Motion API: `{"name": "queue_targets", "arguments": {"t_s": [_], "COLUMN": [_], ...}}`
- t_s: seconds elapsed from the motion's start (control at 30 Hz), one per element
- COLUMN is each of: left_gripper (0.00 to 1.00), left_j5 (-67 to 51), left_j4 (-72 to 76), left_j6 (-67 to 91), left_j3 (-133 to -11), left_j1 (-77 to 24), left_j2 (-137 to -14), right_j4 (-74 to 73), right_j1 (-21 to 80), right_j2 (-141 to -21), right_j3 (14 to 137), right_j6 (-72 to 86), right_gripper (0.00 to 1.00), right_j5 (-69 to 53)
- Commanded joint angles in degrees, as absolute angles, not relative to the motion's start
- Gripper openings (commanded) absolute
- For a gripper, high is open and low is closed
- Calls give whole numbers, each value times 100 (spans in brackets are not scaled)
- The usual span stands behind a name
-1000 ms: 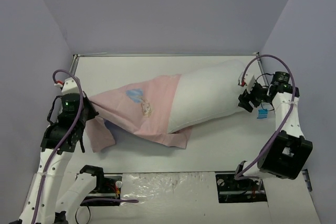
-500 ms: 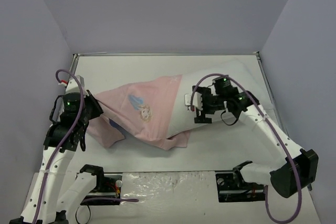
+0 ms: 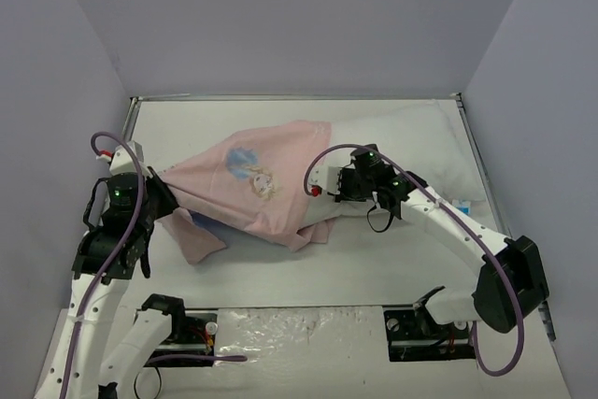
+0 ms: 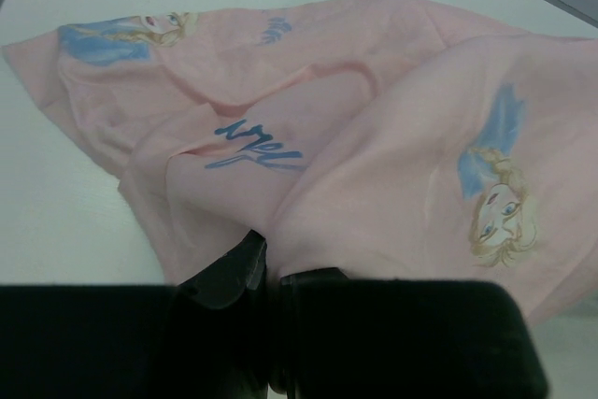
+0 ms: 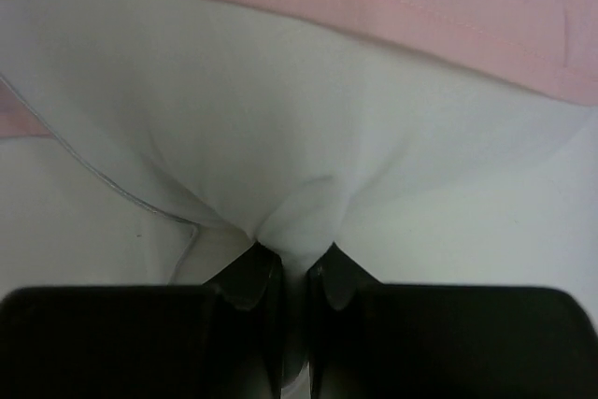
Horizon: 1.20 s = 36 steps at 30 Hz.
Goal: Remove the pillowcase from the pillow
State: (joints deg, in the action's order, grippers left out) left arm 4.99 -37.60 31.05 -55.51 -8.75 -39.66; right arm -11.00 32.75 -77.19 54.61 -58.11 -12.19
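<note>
Top external view: the pillow [image 3: 411, 147] lies across the table [image 3: 392, 263], and its left part sits inside the pink pillowcase [image 3: 252, 195] while its right part is bare white. The pillowcase runs off the pillow's left end to a drawn-out corner, where my left gripper [image 3: 160, 195] sits, well apart from the pillow's bare part. My right gripper [image 3: 329, 187] is at the pillow's near side, just beside the pillowcase's open hem. On the left wrist camera my jaws are closed tight on a fold of the pink cloth, with a printed blonde face to their right. On the right wrist camera my jaws are pinched together on a tuck of the pillow's white fabric, and the pink hem runs just beyond that pinch without being caught in it. I count one pillow, one pillowcase and two grippers, each clamped on cloth.
</note>
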Motion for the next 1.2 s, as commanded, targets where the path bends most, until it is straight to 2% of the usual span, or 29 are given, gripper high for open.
{"name": "queue_targets", "arguments": {"t_s": [0.0,0.27,0.53,0.73,0.87,1.17], "left_gripper": [2,2,2,2,2,2], "left_j5": [1203,2047,2206,2022,1837,1600], "left_j4": [-3849,-4192,-4254,-4245,-4201,-3973], "left_j6": [2953,2752,2294,2189,2153,2232], "left_j3": [-5967,-6266,-6820,-6785,-6540,-5608], "left_j1": [-791,-703,-501,-335,-150,-26], "left_j2": [-3850,-3876,-4262,-4368,-4456,-4676], "right_j4": [-1415,-1573,-1854,-2038,-2451,-2681], "right_j1": [2972,1444,800,589,378,150], "right_j2": [-7647,-6970,-6908,-6786,-6592,-6521], "right_j3": [5238,5247,5238,5457,5905,7601], "right_j6": [-5555,-5923,-6407,-6319,-6381,-5494], "right_gripper": [0,0,0,0,0,0], "right_j5": [-887,-2117,-2847,-3505,-4611,-5554]}}
